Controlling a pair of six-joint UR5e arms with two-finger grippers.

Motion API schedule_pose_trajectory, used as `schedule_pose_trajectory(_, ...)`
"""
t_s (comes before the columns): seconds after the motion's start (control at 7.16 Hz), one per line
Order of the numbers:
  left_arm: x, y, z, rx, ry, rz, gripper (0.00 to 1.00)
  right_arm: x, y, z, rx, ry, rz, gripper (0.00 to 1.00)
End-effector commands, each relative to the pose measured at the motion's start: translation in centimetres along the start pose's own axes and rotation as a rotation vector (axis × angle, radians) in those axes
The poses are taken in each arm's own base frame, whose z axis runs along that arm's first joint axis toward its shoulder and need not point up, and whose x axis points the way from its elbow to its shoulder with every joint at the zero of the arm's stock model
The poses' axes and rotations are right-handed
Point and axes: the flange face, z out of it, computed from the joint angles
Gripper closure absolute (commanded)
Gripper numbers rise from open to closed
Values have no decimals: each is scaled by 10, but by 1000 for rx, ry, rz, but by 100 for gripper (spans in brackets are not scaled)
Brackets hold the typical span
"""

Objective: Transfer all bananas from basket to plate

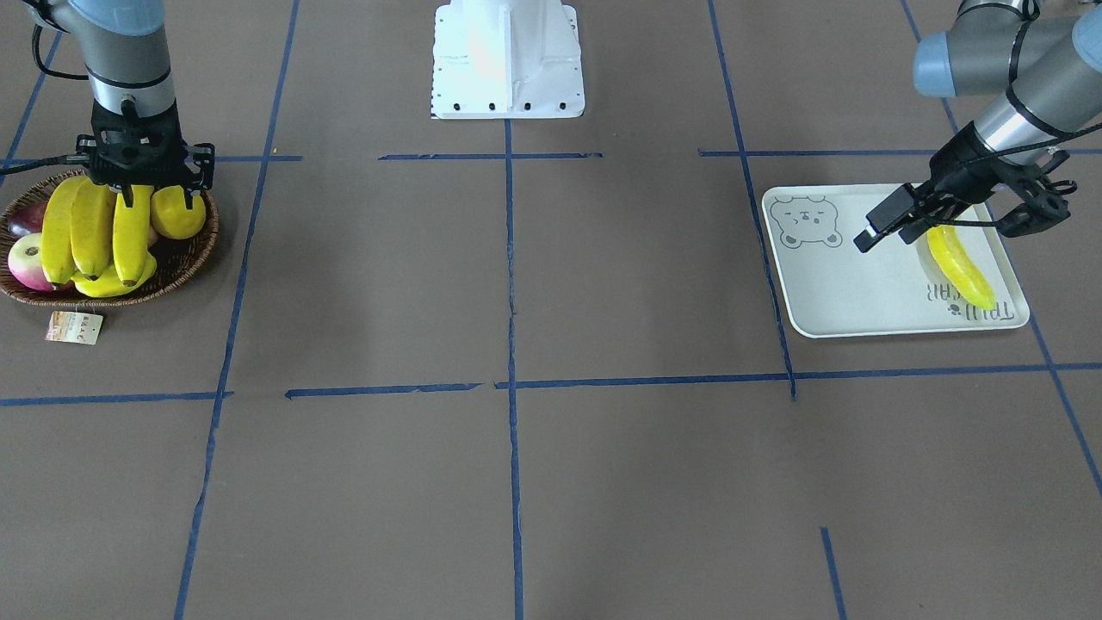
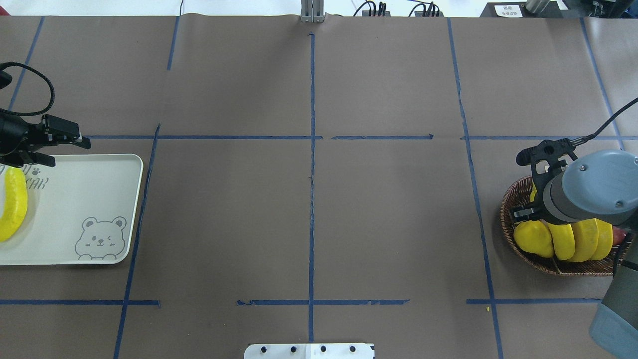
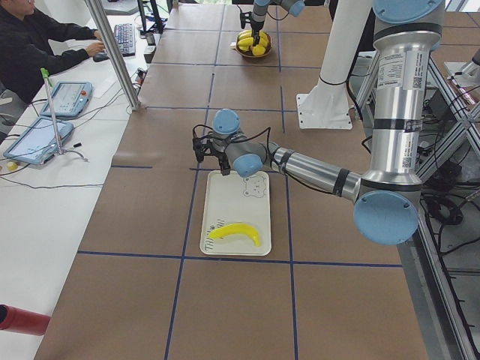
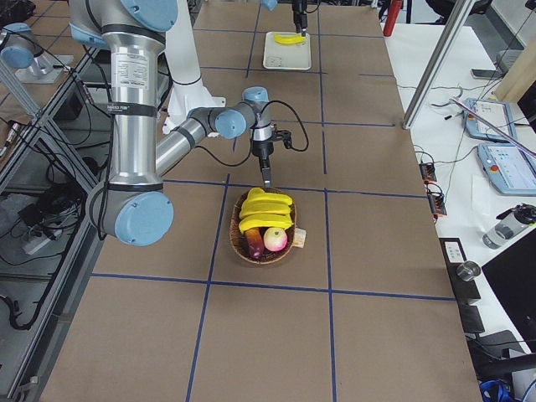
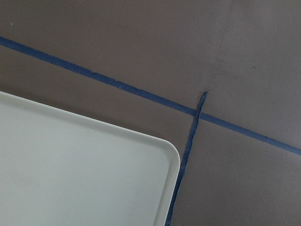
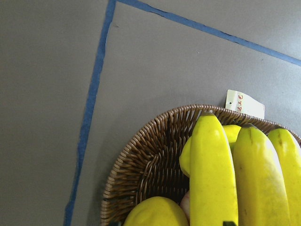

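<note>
Table [image 1: 603, 482]: brown paper, blue tape grid. White bench [image 3: 45, 217] with tablets [image 3: 66, 99] alongside it. Plate [image 1: 844, 297], right of the front view, bears one banana [image 1: 962, 269]. Left gripper [image 1: 934, 234] above it, spread wide, empty. Basket [image 1: 185, 258], far left, holds bananas [image 1: 90, 228]. Right gripper [image 1: 157, 196] parted just over them.

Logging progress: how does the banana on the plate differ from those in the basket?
The plate banana lies alone on the white plate; the basket bananas sit side by side in the wicker basket among other fruit. The right gripper hovers over the basket bananas; the left gripper hangs clear of the plate banana. All are bright yellow.
</note>
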Motion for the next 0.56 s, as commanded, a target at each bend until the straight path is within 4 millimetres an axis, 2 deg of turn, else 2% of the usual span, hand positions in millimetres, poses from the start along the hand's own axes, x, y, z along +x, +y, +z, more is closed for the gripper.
schedule_pose_trajectory(0.0, 1, 1, 1, -3, 0, 1, 1, 5, 4, 7, -32, 8, 4, 28)
schedule_pose_trajectory(0.42, 1, 1, 1, -3, 0, 1, 1, 18, 15, 21, -70, 34, 13, 32)
